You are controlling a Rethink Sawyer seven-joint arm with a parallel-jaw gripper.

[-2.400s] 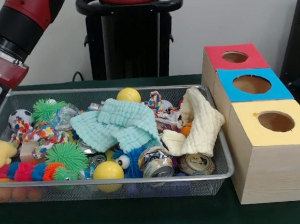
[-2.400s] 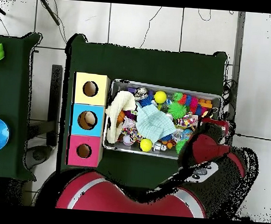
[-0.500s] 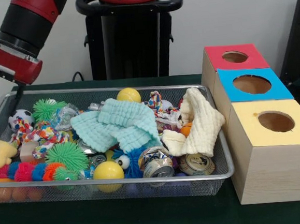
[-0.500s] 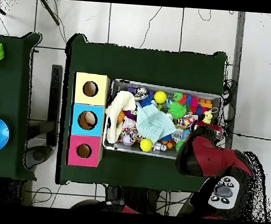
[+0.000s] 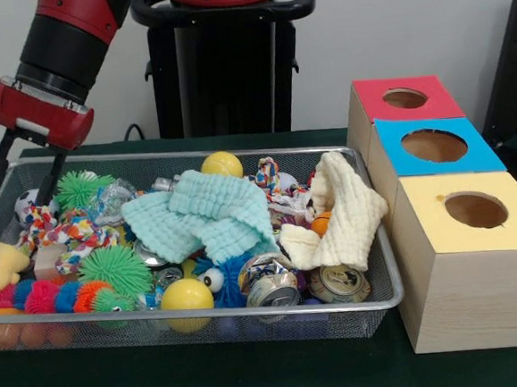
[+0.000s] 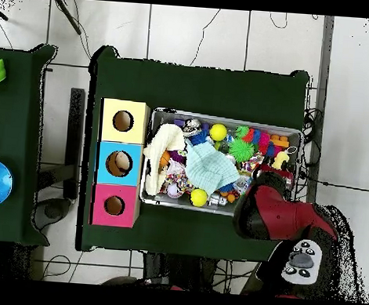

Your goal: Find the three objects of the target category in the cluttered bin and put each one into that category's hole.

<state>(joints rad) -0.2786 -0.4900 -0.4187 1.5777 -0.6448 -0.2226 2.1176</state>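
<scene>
The wire mesh bin is full of toys, cloths and cans; it also shows in the overhead view. A yellow duck lies at its left end, at the bin's right end in the overhead view. Something orange peeks from under a cream cloth; I cannot tell what it is. No tiger shows. My gripper hangs open and empty over the bin's far left corner, above a patterned ball. The red box's hole is at the back right, also visible from overhead.
Blue-topped and yellow-topped boxes stand in front of the red one. A mint cloth, cream cloth, yellow balls, crushed cans, spiky green balls and rope toys fill the bin. My arm covers the bin's corner from overhead.
My gripper has moved right and a little lower in the front view, from outside the bin's left end to over its far left corner. The bin's contents have not moved.
</scene>
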